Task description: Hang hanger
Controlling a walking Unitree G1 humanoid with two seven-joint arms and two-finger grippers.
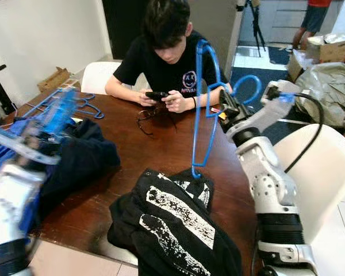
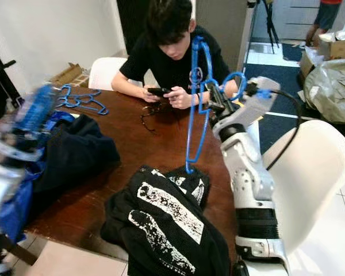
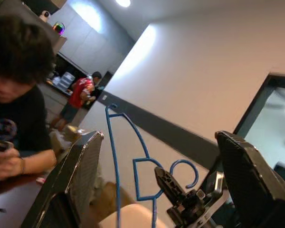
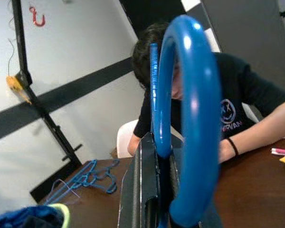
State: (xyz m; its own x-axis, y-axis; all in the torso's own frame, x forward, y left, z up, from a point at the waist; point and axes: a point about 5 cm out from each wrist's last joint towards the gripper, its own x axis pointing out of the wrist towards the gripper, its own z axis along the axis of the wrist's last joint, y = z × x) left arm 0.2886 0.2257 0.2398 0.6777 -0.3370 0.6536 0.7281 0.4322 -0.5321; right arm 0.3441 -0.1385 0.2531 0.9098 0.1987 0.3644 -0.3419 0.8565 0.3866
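above the right side of the worktop, the right gripper was closed on the blue hanger near its hook. the hanger stood almost upright, its long axis vertical, with the hook curling to the right and its low end just over the black printed shirt. the left gripper, at the near left, was blurred in the head views; its fingers stood wide apart, holding nothing. i judged the right arm nearer for hanging.
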